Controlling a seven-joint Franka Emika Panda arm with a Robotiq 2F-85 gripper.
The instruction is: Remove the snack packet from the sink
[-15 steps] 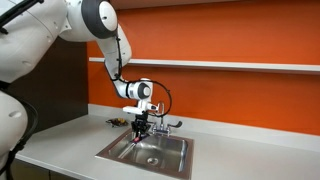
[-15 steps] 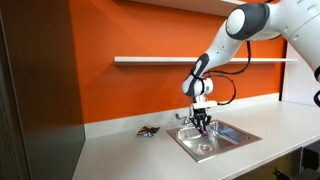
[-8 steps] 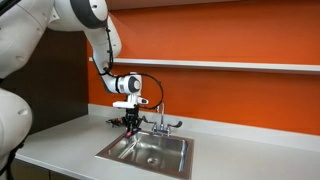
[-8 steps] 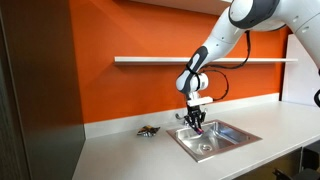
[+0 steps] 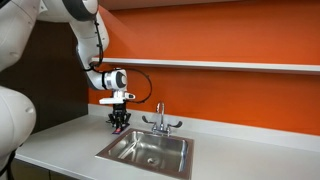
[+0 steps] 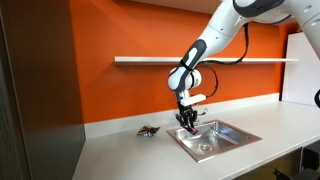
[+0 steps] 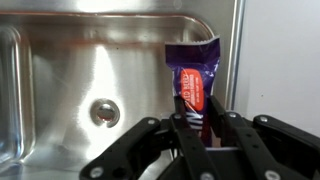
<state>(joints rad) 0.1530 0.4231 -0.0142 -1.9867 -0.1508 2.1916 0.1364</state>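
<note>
The snack packet [image 7: 195, 82], flat and glossy purple-red, hangs pinched in the claw [image 7: 197, 121] over the shiny steel sink [image 7: 60, 60]

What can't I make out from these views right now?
- Wrist view: the gripper hides the lower end of the purple-and-red snack packet; its print is blurred.
- Exterior views: packet's print too small to read.
- Small dark item on the counter: too small to identify.
- Stainless-steel sink: left part cut off by the wrist view's edge.
</note>
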